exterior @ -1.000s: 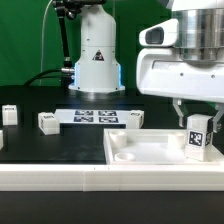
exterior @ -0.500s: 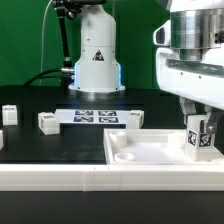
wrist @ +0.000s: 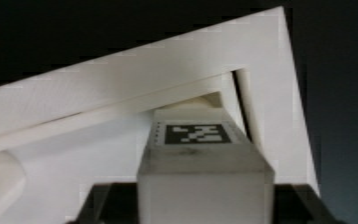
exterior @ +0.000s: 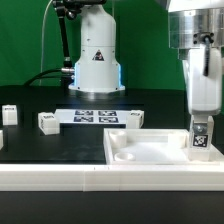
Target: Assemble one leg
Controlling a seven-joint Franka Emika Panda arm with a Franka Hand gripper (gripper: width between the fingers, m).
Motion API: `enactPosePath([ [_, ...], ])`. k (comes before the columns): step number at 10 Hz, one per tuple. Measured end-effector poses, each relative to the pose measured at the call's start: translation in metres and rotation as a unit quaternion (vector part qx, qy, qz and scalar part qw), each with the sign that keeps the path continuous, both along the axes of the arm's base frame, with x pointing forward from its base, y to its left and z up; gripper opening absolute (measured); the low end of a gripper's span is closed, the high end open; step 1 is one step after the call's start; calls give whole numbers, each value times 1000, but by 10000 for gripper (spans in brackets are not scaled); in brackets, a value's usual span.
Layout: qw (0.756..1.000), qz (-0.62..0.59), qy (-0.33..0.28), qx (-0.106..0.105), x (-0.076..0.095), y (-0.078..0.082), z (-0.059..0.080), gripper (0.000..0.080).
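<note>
My gripper [exterior: 202, 128] is shut on a leg [exterior: 202, 138], a small white block with a black-and-white tag on its face. It holds the leg upright over the corner of the large white panel [exterior: 150, 150] nearest the exterior view's right. In the wrist view the leg [wrist: 204, 160] fills the space between the dark fingers [wrist: 101, 205], its tagged end pointing at a recessed corner of the panel [wrist: 140, 90]. I cannot tell whether the leg touches the panel. Four more legs lie on the black table.
The marker board [exterior: 92, 116] lies flat behind the panel, at the foot of the white robot base [exterior: 97, 60]. A white rail [exterior: 60, 178] runs along the table's front edge. A green backdrop stands behind.
The gripper and leg have turned in place and still hang straight down. The leg has stayed at the same height, close onto the panel's corner on the exterior view's right.
</note>
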State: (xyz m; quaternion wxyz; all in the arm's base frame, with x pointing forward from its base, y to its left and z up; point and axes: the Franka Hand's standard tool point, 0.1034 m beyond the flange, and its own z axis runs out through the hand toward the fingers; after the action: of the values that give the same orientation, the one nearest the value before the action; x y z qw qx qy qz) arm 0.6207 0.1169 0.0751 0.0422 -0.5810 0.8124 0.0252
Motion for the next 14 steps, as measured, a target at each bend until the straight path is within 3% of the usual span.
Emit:
enactPosePath([
  [4, 1000, -18, 1, 5, 0, 0, 0, 292],
  [5, 1000, -13, 1, 5, 0, 0, 0, 506],
  [6, 1000, 2, 0, 4, 0, 0, 0, 506],
  [7, 1000, 22, -3, 4, 1, -2, 0, 623],
  [10, 989, 151, -14, -2, 1, -2, 0, 648],
  [14, 928, 371, -29, -7, 4, 2, 3, 649],
])
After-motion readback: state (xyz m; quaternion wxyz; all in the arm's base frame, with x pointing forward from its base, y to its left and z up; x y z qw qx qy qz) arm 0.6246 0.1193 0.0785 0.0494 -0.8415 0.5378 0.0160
